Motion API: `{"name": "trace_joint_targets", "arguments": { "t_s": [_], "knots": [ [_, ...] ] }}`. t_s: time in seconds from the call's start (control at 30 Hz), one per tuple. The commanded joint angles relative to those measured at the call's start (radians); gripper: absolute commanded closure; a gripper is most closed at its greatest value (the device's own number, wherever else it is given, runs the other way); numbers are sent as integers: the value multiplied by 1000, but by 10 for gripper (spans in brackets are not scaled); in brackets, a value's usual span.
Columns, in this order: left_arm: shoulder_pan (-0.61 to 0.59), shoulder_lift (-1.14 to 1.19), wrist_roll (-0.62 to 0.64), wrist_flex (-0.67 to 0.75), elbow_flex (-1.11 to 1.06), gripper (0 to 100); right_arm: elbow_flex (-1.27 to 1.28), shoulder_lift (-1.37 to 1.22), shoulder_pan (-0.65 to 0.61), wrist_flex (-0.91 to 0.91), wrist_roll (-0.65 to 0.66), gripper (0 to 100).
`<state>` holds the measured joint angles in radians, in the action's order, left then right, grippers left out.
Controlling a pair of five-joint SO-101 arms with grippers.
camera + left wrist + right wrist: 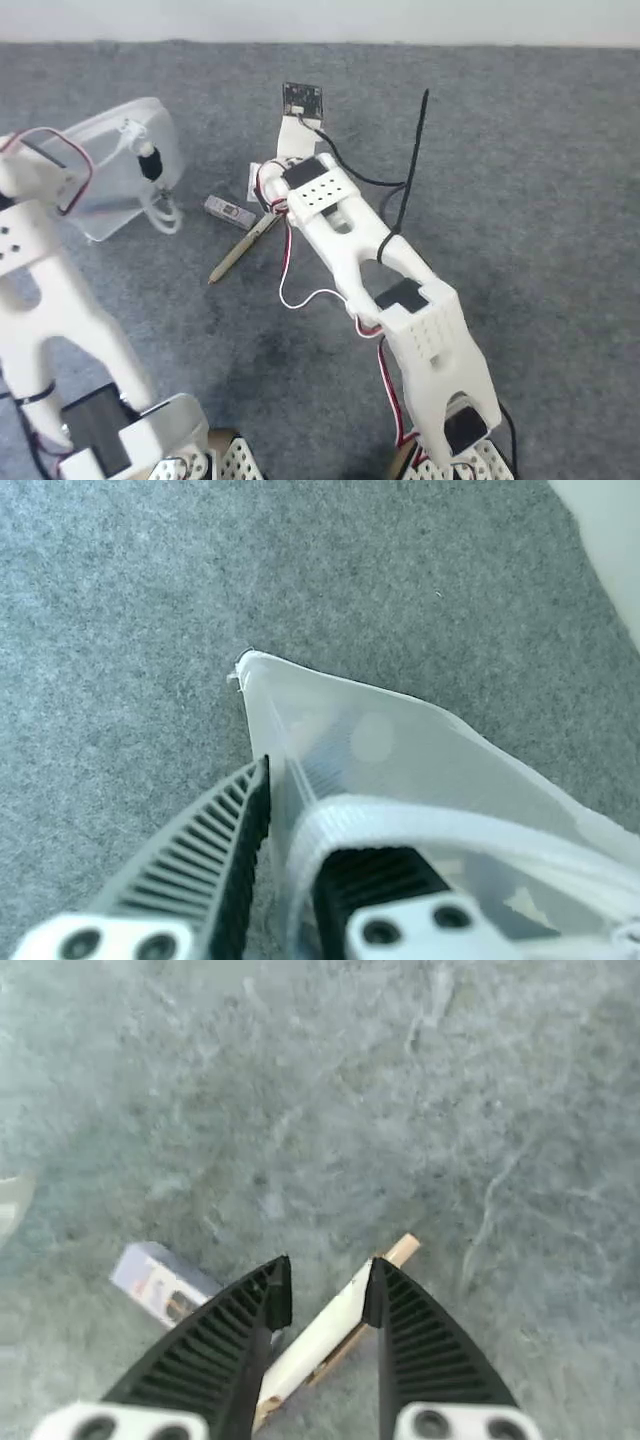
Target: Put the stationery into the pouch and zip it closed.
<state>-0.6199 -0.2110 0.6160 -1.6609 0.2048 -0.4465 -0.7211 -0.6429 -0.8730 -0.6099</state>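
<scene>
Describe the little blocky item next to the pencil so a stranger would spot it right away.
On the grey carpeted table, look between the translucent plastic pouch and the right arm's black pincer. There lies a small pale rectangular block, short and boxy, unlike the long thin tan pencil beside it.

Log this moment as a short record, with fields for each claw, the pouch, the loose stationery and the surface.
left claw: shut on the pouch's edge, one finger on each side of its wall
pouch: translucent, at the far left of the table
right claw: open, its fingers on either side of the pencil
pencil: lying flat, outside the pouch
small block: likely an eraser, lying beside the pencil
grey mat: covers the table
progress: pencil and small block not yet in the pouch
</scene>
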Motion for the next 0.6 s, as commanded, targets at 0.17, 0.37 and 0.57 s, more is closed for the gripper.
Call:
{"name": "trace_joint_targets", "arguments": {
  "t_s": [0.17, 0.37, 0.57],
  "knots": [
    [3, -64, 14, 35, 16, 989, -75, -38, -4, 24, -3, 884],
    [3, -64, 14, 34, 16, 989, -315, -197, -5, -150, -5, 882],
    [2, -64, 14, 32, 16, 989, -649, -360, -7, -394, -8, 882]
  ]
}}
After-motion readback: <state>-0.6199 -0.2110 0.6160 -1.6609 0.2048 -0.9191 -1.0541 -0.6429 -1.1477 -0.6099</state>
